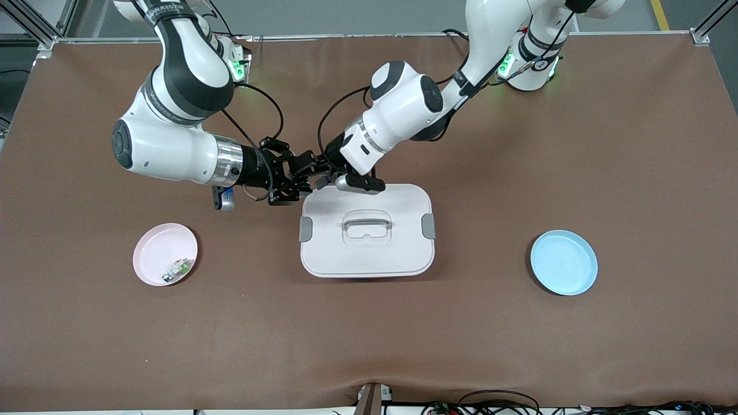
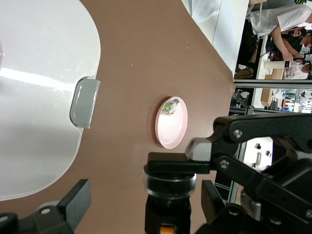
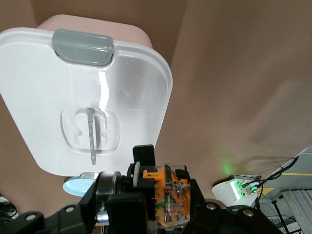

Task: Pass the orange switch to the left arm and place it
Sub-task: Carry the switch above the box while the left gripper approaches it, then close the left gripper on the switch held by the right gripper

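A brown mat covers the desk [image 1: 576, 357], wrinkled slightly along the edge nearest the front camera, where cables trail; an aluminium frame runs along the edge by the arms' bases. At the middle of the desk sits the box [image 1: 367, 242], white with a grey handle [image 1: 367, 222] on its lid and a grey clip [image 1: 305, 229] on each short side. Toward the right arm's end lies a pink plate [image 1: 151, 253] holding a small green-and-white part [image 1: 177, 268]; toward the left arm's end lies a blue plate [image 1: 564, 262], bare. Both arms reach in and meet in the air over the corner of the box that lies toward the right arm's base. The right hand [image 1: 301, 174] is clamped on the orange switch [image 3: 168, 195], whose orange block end shows between its black fingers in the right wrist view. The left hand [image 1: 323, 173] faces it with its fingers [image 2: 80, 202] spread wide, one on either side of the switch's black barrel, not pressing on it in the left wrist view. That view also shows the room past the desk's edge: white panels, shelving, and people seated at a bench. The right wrist view catches a green-lit arm base [image 3: 243, 187] at the desk's rim.
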Action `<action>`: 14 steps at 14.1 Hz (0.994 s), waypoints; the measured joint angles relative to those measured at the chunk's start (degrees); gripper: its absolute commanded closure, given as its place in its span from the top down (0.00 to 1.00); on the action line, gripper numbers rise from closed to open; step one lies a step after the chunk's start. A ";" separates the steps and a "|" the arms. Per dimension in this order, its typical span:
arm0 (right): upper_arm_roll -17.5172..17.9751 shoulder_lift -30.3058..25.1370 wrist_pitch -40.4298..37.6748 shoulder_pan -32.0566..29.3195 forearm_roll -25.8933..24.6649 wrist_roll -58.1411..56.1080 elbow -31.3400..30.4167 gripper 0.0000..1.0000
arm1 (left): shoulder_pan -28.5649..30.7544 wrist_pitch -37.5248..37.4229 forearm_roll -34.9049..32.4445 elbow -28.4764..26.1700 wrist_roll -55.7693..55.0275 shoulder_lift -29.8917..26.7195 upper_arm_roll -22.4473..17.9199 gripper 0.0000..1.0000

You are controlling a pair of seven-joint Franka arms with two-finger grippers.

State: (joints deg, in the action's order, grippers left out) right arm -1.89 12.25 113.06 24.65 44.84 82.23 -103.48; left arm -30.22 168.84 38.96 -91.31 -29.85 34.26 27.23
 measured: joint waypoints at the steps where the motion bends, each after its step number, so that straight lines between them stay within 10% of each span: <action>1: -0.01 0.00 0.00 0.00 0.00 0.01 0.00 0.00 | -0.02 0.01 -0.02 0.14 0.00 0.00 0.00 1.00; 10: -0.23 0.00 0.55 0.00 0.00 0.02 -0.34 0.00 | -0.93 0.02 -0.04 0.81 0.00 -0.01 0.01 1.00; 14: -0.24 0.00 0.75 0.00 0.00 0.01 -0.45 0.00 | -0.97 0.02 -0.04 0.72 0.00 0.00 0.00 0.59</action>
State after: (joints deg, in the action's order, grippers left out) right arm -2.12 12.25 113.81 24.64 44.84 82.24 -103.93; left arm -31.19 168.86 38.93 -90.60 -29.85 34.26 27.23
